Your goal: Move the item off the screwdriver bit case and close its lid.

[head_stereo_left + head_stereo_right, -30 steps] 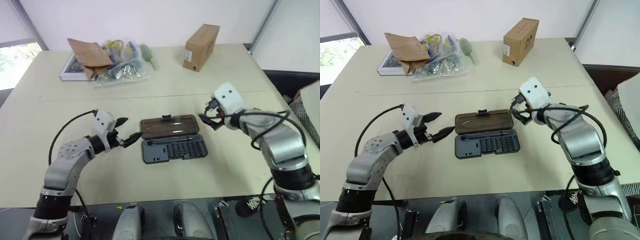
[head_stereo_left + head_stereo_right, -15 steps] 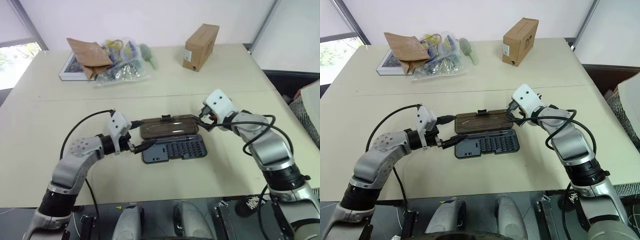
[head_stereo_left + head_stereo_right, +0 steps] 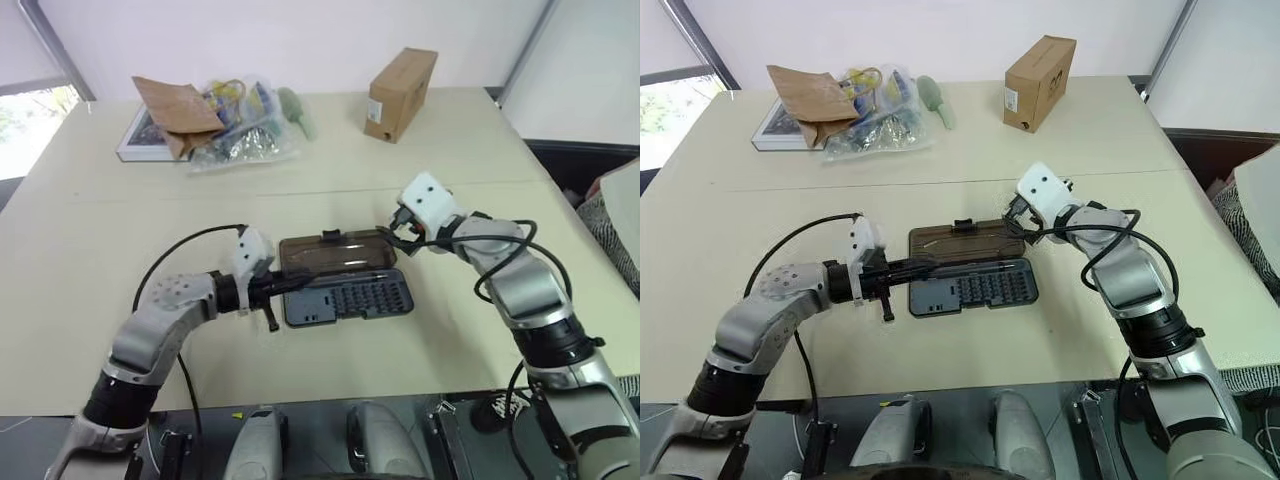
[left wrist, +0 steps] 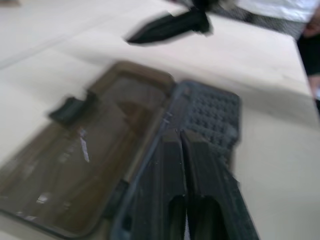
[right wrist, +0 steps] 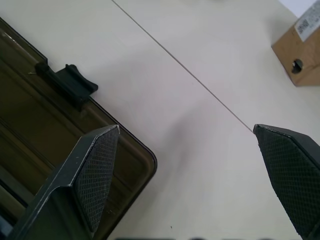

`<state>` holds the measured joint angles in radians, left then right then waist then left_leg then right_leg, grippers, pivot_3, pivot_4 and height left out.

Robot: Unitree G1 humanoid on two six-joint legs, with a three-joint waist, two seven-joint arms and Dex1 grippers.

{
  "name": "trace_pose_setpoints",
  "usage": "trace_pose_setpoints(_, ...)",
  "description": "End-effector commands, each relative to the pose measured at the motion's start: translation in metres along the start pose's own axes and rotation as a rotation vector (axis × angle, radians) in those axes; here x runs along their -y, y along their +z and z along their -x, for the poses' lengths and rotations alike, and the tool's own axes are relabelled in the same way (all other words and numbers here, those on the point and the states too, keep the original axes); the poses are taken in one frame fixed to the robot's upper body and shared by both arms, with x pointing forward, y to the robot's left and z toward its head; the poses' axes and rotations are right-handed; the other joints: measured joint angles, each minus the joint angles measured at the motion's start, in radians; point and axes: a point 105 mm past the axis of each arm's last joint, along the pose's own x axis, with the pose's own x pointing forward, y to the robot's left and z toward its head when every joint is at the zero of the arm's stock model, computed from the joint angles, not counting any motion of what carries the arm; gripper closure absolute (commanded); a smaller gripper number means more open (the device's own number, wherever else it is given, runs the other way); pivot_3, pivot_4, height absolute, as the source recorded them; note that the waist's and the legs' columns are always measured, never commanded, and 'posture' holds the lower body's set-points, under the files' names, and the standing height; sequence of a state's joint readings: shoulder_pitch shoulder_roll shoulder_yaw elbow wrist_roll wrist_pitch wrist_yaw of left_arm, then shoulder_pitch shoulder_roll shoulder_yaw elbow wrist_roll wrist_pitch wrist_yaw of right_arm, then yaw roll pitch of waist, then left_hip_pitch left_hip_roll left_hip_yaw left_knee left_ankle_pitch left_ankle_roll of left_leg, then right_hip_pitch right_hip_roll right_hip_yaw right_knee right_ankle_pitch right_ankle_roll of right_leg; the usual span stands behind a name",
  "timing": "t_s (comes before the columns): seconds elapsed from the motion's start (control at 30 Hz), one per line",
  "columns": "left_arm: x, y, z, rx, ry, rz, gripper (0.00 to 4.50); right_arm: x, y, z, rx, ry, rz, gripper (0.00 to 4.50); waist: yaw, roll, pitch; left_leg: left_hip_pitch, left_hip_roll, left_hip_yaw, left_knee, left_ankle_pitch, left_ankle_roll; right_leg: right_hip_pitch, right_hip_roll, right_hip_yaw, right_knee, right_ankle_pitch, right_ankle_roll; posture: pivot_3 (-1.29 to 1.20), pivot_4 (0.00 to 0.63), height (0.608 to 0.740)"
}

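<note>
**Screwdriver bit case (image 3: 345, 280) open, left fingers just pressed together over it**

Left eye view: lies open near the middle of the desk (image 3: 100, 260), toward its front edge, with the brown lid (image 3: 335, 254) flat on the far side and the grey tray (image 3: 360, 298) on the near side. Left gripper (image 3: 295, 285) now reaches in over the case's left end, at the seam between lid and tray. A second ago stood off to the left with fingers spread; now fingers pressed together. Right gripper (image 3: 395, 235) has come in to the lid's far right corner, spread as before.

Right eye view: same layout. Cannot make out the item, so cannot tell whether the closed fingers pinch it or merely rest there. Judged as the lid-closing step under way; lid not yet closed.

Left wrist view: fingers (image 4: 167, 165) side by side with no gap, lying along the hinge line.

Right wrist view: fingers (image 5: 97, 175) wide apart, one over the lid's corner, the other over bare desk; black clasp (image 5: 70, 82) on the lid's edge.

Count: one case with one lid and one tray, two grippers, one cardboard box (image 3: 402, 92) and one heap of bags (image 3: 215, 125) along the desk's far edge.
</note>
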<state>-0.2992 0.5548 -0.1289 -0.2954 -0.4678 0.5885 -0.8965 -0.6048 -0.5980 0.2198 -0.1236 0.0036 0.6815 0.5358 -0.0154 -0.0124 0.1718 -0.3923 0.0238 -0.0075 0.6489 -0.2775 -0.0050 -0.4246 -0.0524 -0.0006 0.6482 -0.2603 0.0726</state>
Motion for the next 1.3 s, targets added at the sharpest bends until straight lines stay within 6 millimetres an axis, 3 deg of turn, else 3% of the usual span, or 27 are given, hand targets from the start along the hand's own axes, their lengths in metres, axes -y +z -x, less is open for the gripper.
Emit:
trace_pose_setpoints(0.03, 0.007, 0.008, 0.001, -0.014, -0.063, -0.018, 4.46, 0.006, 0.011, -0.003, 0.046, -0.026, 0.031, 0.0, 0.001, 0.0, 0.0, 0.0, 0.001, 0.0, 0.0, 0.0, 0.0, 0.0, 0.001, 0.0, 0.0, 0.0, 0.0, 0.0, 0.15, 0.74)
trace_pose_setpoints(0.6, 0.005, -0.034, -0.006, -0.168, -0.137, 0.039, 4.46, 0.001, -0.007, -0.023, -0.034, 0.072, -0.04, 0.0, 0.0, 0.0, 0.0, 0.0, 0.003, 0.0, 0.001, 0.0, 0.0, 0.0, 0.004, 0.001, 0.0, 0.0, -0.001, 0.0, 0.15, 0.74)
trace_pose_setpoints(1.03, 0.001, -0.051, -0.009, -0.207, -0.141, 0.028, 4.46, 0.0, 0.009, -0.022, -0.032, 0.229, 0.158, 0.0, 0.0, 0.001, 0.0, 0.001, 0.003, 0.001, 0.001, 0.0, 0.0, 0.0, 0.004, 0.001, 0.001, 0.0, -0.001, 0.0, 0.15, 0.74)
trace_pose_setpoints(1.3, 0.0, -0.054, -0.01, -0.209, -0.136, 0.006, 4.46, 0.002, 0.009, -0.033, -0.053, 0.291, 0.233, 0.0, 0.001, 0.001, 0.0, 0.001, 0.003, 0.001, 0.002, 0.0, 0.0, 0.0, 0.004, 0.001, 0.001, 0.0, -0.001, 0.0, 0.15, 0.74)
